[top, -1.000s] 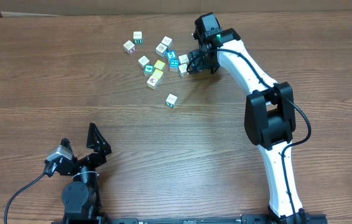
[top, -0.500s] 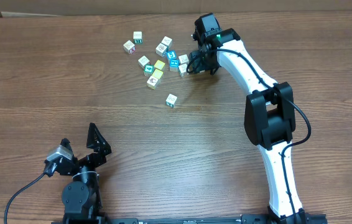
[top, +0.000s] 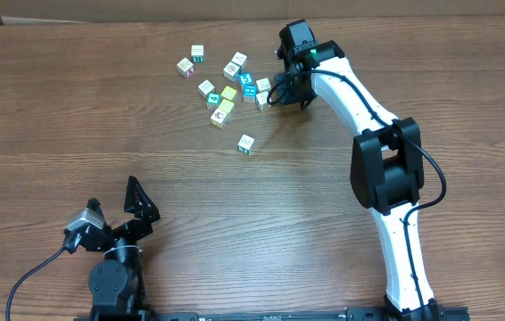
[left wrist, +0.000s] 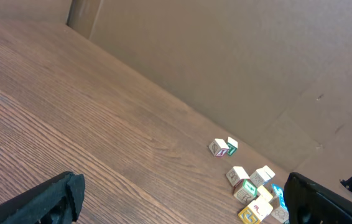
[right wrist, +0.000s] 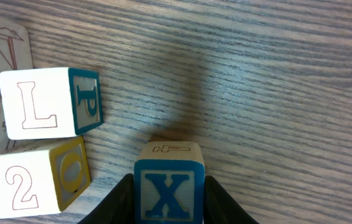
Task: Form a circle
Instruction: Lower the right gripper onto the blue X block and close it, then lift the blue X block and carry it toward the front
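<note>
- Right now our right gripper (right wrist: 168,204) is clamped on a block with a blue X (right wrist: 167,185), with one finger pressed against each side of it.
- We find the small ring of blocks (top: 251,90) at the far side of the table (top: 74,134). It has two blue faces and two white faces packed tight, and it sits just beside the right gripper.
- From the right wrist we see the L block (right wrist: 36,102) and the 2 block (right wrist: 33,183) touching each other. The 2 block lies just beside the X block, and a thin strip of wood shows between them.
- We also see a looser scatter of white, yellow and teal blocks (top: 226,105) spreading away from the ring. One lone block (top: 246,144) lies apart from the rest.
- Our left gripper (left wrist: 179,193) hangs wide open, grasping nothing, at the near edge of the table and well apart from every block.
</note>
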Robot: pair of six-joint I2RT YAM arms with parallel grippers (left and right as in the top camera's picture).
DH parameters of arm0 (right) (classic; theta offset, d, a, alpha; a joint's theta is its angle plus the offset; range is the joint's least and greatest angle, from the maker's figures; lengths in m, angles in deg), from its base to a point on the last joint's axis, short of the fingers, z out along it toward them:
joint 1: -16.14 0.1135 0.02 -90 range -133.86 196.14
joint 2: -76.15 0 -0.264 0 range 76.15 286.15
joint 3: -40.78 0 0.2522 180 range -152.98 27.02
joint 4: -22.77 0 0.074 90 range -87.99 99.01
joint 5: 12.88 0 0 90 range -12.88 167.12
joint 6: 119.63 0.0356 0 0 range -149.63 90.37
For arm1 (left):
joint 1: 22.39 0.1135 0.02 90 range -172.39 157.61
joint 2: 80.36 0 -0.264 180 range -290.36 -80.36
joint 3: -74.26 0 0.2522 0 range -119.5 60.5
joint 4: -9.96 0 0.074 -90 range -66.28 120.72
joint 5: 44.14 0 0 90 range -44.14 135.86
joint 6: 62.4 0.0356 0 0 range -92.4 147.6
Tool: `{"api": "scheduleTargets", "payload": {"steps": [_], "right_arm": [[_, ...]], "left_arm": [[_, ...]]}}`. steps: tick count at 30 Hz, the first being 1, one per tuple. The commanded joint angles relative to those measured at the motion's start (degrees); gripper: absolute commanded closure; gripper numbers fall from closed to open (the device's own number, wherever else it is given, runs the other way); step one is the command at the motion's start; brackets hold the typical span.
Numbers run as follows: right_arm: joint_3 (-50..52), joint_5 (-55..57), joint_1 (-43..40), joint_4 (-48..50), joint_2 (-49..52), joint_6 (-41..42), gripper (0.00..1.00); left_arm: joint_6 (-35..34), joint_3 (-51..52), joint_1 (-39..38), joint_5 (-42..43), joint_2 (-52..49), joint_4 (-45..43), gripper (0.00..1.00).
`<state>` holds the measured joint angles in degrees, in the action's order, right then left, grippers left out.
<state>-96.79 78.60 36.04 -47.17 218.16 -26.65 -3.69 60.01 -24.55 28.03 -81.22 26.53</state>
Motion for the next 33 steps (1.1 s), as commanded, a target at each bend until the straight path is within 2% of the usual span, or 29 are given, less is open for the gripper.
{"api": "scheduleTargets", "payload": {"steps": [1,9,15,19,25,33], "right_arm": [[0.0,-0.3,0.0,0.2,-0.9,0.1,0.7],[0.0,-0.3,0.0,-1.7,-6.2,0.0,0.72],[0.0,-0.6,0.5,-7.0,-13.6,0.0,0.72],[0.0,-6.1,0.7,-11.8,-17.7,0.1,0.72],[0.0,-14.5,0.7,-18.1,-18.7,0.1,0.73],[0.0,-14.2,1.6,-26.7,-19.1,2.0,0.73]], "left_arm": [[0.7,0.2,0.0,-0.6,0.6,0.0,0.01],[0.7,0.2,0.0,-0.6,0.6,0.0,0.0],[0.7,0.2,0.0,-0.6,0.6,0.0,0.01],[0.7,0.2,0.0,-0.6,0.6,0.0,0.0],[0.7,0.2,0.0,-0.6,0.6,0.0,0.0],[0.7,0.2,0.0,-0.6,0.6,0.0,0.0]]}}
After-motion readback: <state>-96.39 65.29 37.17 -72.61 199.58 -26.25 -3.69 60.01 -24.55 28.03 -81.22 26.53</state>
